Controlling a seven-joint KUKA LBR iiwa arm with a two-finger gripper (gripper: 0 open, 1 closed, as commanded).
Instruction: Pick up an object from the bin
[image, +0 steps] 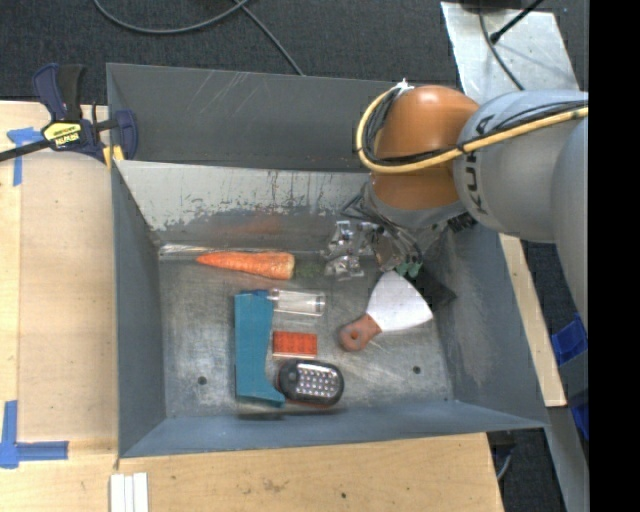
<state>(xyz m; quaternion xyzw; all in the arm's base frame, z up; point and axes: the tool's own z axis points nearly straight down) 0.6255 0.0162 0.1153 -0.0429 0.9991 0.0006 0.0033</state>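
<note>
One gripper (346, 250) hangs low in the grey metal bin (135, 330), just off the thick end of an orange toy carrot (245, 264). Its metal parts bunch together under the arm's orange cover (420, 150), so whether it is open or closed, or has hold of anything, cannot be told. The toy carrot lies flat on the bin floor near the foot of the back wall. Its long axis runs almost level across the view, with the pointed tip away from the gripper and the thick end towards it; whether the two touch is unclear. Just in front of the carrot's thick end lies a small clear plastic tube (300, 301), and beyond that an orange-red block (294, 344). In front of the carrot's middle a teal slab (252, 345) lies crosswise to it, with a black oval device (312, 383) with a dotted face against its far end. A white scraper (398, 303) with a reddish-brown handle lies beyond the carrot's thick end, in front of the gripper.
</note>
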